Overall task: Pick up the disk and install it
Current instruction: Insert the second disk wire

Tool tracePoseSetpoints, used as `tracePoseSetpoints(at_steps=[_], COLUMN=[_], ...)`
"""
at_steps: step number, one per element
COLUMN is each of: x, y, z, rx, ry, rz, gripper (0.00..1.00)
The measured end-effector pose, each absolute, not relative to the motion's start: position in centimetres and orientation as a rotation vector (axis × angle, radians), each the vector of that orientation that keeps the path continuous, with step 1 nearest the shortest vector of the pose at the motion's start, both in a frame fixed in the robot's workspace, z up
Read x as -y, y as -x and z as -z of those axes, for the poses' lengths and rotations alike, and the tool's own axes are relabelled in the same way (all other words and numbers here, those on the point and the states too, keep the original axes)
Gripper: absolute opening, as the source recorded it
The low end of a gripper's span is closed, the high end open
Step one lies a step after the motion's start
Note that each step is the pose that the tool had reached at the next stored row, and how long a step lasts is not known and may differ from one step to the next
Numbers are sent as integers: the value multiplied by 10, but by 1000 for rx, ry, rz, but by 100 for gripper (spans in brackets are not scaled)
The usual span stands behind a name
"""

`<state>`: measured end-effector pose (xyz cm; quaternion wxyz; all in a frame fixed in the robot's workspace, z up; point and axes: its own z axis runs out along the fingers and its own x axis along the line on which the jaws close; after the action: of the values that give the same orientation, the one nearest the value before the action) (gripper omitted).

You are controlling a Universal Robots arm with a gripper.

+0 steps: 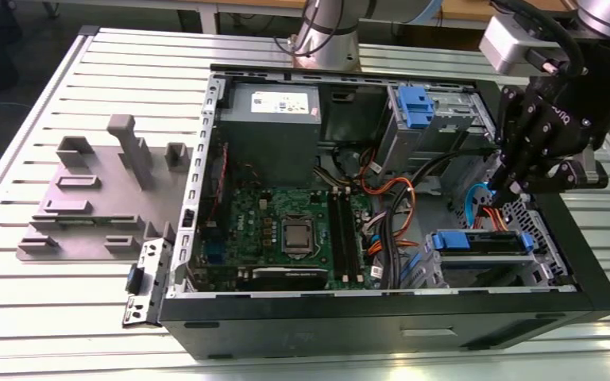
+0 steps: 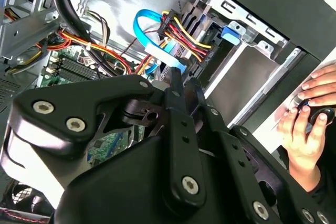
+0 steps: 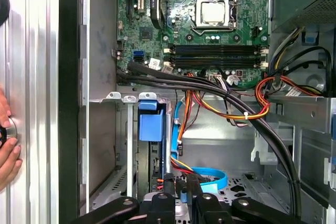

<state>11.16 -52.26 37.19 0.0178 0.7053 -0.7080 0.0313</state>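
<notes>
We see the gripper [image 1: 508, 193] w/ fingers slightly open, holding nothing, inside the PC case [image 1: 390, 325]. The disk [image 1: 483, 242] sits in the drive bay at approx 7 o'clock from the gripper, just beside it.

The silver disk in its blue plastic carrier [image 3: 151, 124] sat mostly hidden in its bay; a person's hand [image 2: 310, 124] was cut off at the edge.

Part of the logo on the gripper can be read.
</notes>
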Motion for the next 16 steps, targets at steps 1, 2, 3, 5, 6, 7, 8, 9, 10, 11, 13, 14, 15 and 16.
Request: tracePoseSetpoints(at_steps=[1, 2, 3, 5, 6, 7, 8, 9, 10, 11, 13, 14, 15, 16], x=[523, 523, 522, 522, 522, 522, 522, 522, 522, 522, 522, 522, 522, 522], y=[-112, -112, -112, -112, -112, -112, -112, -112, -112, -112, -112, -112, -112, -112], z=[-372, -372, -371, -370, -370, -369, -368, -368, -367, -366, -365, -364, -363, -362], rx=[2198, 2197, 2196, 2193, 2192, 2190, 2189, 2187, 2186, 2185, 2183, 2182, 2181, 2180], ry=[-2191, -2192, -2193, -2196, -2197, -2199, -2200, -2202, -2203, -2204, -2206, -2207, -2208, -2209], rz=[-97, -97, -97, -97, -97, -97, -97, -97, -97, -97, -97, -97, -97, -97], gripper=[24, 24, 24, 24, 24, 24, 24, 24, 24, 24, 24, 24, 24, 24])
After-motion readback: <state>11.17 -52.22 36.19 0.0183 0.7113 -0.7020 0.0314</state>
